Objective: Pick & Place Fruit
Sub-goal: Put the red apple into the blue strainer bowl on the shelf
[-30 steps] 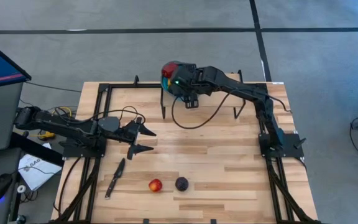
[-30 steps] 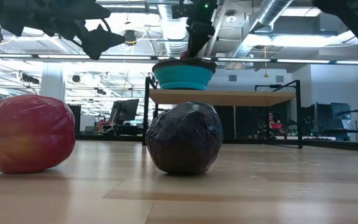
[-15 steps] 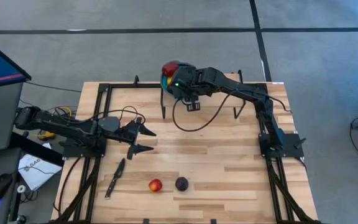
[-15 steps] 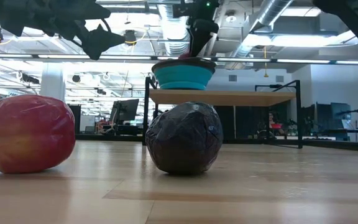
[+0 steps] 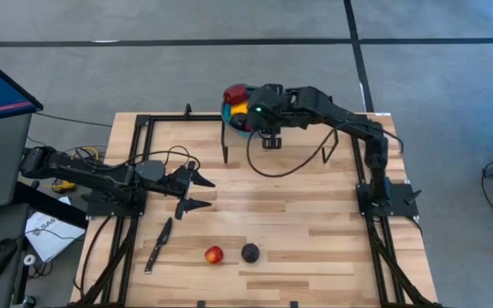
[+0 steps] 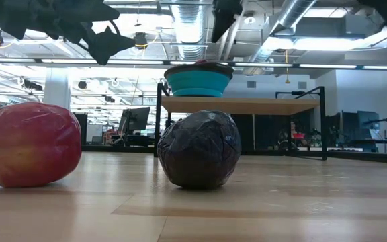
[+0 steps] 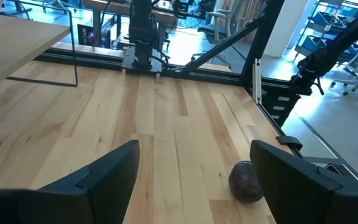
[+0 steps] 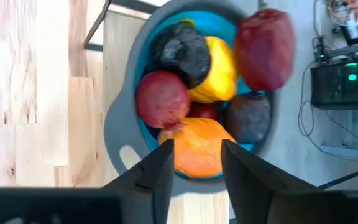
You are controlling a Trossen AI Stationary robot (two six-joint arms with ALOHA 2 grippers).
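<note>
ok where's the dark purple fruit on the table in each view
High view: near the front edge, right of the red-and-yellow fruit, dark purple fruit.
Low view: centre foreground.
Left wrist view: low, right of centre.
Right wrist view: not in it.
Shared landmark: the blue bowl.

We see a grey floor (image 5: 229,68) crossed by dark lines around the wooden table (image 5: 289,214), with exposed ceiling ducts (image 6: 294,20) and strip lights overhead.

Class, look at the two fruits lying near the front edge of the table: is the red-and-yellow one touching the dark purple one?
Apart. The high view shows bare wood between the red-and-yellow fruit and the dark purple fruit; the low view shows the same gap.
</note>
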